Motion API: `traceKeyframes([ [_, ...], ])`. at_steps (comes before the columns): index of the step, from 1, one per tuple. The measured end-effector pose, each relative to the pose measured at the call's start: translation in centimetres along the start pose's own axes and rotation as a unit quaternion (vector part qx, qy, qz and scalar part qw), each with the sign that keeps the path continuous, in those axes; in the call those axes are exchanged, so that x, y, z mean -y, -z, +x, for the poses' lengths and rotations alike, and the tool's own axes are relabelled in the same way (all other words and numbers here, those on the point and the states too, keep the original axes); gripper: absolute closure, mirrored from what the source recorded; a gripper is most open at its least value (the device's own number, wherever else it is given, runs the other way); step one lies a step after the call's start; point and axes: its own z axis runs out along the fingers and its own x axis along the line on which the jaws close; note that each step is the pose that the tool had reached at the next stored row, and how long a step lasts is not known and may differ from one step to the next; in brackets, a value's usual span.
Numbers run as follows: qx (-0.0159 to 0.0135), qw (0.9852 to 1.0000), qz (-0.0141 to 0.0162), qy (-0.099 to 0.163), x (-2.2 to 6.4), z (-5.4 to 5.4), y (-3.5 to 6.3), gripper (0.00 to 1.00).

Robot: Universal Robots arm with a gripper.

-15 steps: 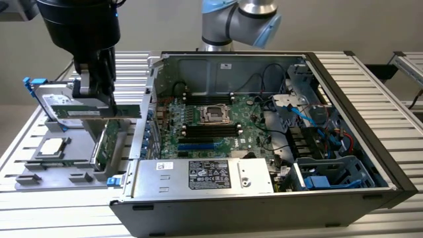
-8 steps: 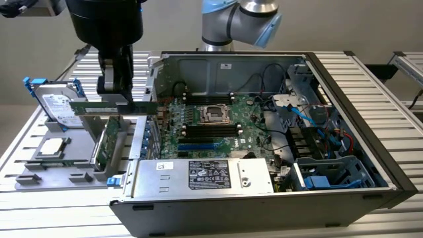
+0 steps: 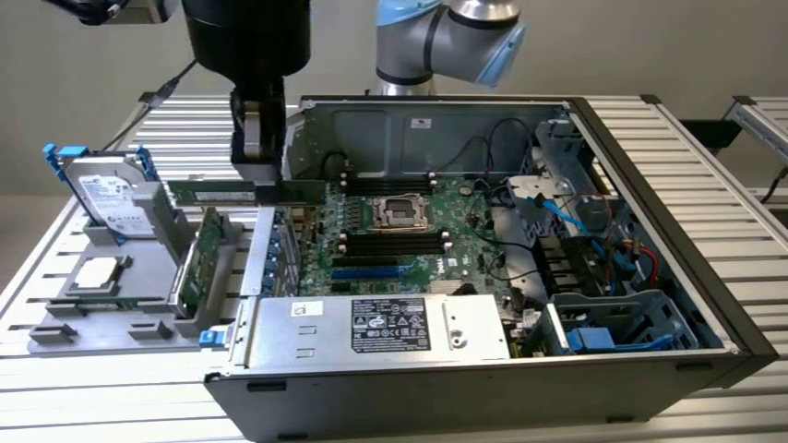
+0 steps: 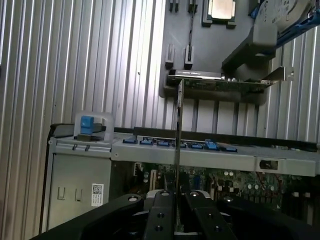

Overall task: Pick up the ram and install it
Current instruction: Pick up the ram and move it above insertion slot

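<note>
While the gripper [image 3: 258, 178] clamps it between nearly closed jaws, the ram [image 3: 203, 192], long narrow green stick, held level.

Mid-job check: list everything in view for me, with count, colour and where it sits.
ram: 1, green, held level over the case's edge on the exterior view's left
case: 1, dark, open, on the table
motherboard: 1, green, inside the case
power supply: 1, silver, at the case's near end
holder: 1, grey, on the table at the exterior view's left
hard drive: 1, silver with blue frame, upright in the holder
processor: 1, silver, flat on the holder
card: 1, green, standing in the holder
table: 1, silver slats
arm: 1, grey and pale blue, behind the case
pincer: 1, black, shut on the ram
</note>
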Motion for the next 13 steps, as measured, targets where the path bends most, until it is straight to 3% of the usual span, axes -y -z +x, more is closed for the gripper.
traceKeyframes([
  [13, 0.0, 1.0, 0.0, 0.0, 4.75, -2.6, 0.33, 0.86],
])
